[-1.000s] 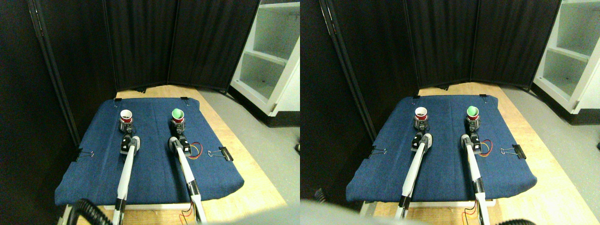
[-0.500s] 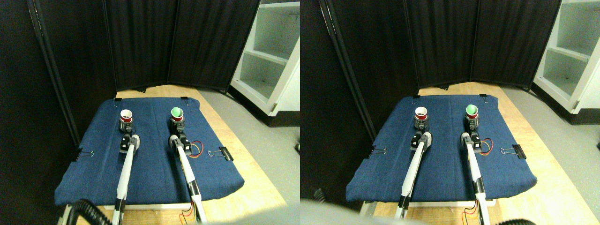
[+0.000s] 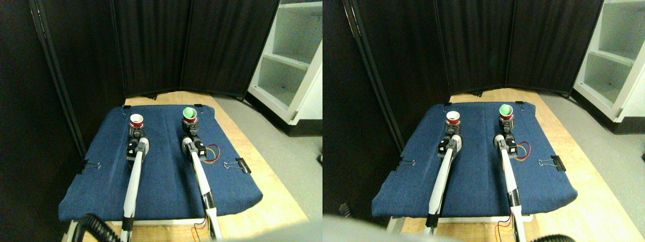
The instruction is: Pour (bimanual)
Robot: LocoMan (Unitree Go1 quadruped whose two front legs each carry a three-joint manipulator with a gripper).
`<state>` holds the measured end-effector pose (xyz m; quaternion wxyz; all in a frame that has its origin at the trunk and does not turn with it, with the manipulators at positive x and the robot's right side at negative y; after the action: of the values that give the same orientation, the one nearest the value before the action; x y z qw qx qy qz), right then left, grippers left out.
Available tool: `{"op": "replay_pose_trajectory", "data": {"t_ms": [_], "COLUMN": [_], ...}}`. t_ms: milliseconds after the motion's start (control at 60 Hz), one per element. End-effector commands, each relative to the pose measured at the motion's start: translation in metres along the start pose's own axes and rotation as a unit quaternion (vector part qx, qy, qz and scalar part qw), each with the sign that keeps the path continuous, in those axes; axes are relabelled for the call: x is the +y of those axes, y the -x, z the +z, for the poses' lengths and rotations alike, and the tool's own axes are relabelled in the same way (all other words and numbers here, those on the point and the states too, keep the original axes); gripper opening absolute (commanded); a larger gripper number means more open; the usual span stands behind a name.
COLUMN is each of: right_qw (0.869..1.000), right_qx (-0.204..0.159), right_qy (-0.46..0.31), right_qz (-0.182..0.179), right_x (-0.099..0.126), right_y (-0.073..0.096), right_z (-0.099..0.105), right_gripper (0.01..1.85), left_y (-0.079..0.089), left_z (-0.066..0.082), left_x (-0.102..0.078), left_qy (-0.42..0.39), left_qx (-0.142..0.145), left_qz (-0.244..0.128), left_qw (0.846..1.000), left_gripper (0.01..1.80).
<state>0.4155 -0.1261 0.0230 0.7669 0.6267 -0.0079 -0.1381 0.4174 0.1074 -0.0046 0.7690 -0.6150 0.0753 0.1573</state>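
Gripping the red cup (image 3: pixel 136 121) with my left gripper (image 3: pixel 136 130) near the cloth's (image 3: pixel 166 186) far edge. My right gripper (image 3: pixel 191 126) clasps the green-lined cup (image 3: pixel 189 114).

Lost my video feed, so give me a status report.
Left gripper at red cup with white inside. Right gripper at red cup with green inside. Both cups upright over blue cloth. Nothing between them.

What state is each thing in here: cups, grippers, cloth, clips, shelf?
Left cup: upright, white inside, at the left gripper.
Right cup: upright, green inside, at the right gripper.
Blue cloth: spread flat over the wooden board.
Binder clip: on the cloth's right edge.
White shelf unit: open, nothing visible inside.
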Motion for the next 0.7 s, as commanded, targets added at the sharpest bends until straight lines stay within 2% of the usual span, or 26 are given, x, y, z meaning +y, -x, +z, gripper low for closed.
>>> {"op": "replay_pose_trajectory", "data": {"t_ms": [17, 417, 700], "right_qw": [0.999, 0.998, 0.996], "right_qx": [0.011, 0.042, 0.059], "right_qy": [0.000, 0.031, 0.034], "right_qz": [0.033, 0.045, 0.061], "right_x": [0.016, 0.036, 0.053], "right_y": [0.004, 0.014, 0.012], "right_z": [-0.004, -0.017, -0.023], "right_gripper": [0.33, 0.33, 0.33], "left_y": [0.004, 0.011, 0.010], "left_z": [-0.004, -0.012, -0.024], "left_x": [-0.016, -0.038, -0.050], "left_qy": [0.008, -0.008, -0.011], "left_qx": [0.008, 0.050, 0.074], "left_qz": [-0.030, -0.034, -0.035], "left_qw": [0.999, 0.998, 0.997], "left_gripper": [0.33, 0.33, 0.33]}}
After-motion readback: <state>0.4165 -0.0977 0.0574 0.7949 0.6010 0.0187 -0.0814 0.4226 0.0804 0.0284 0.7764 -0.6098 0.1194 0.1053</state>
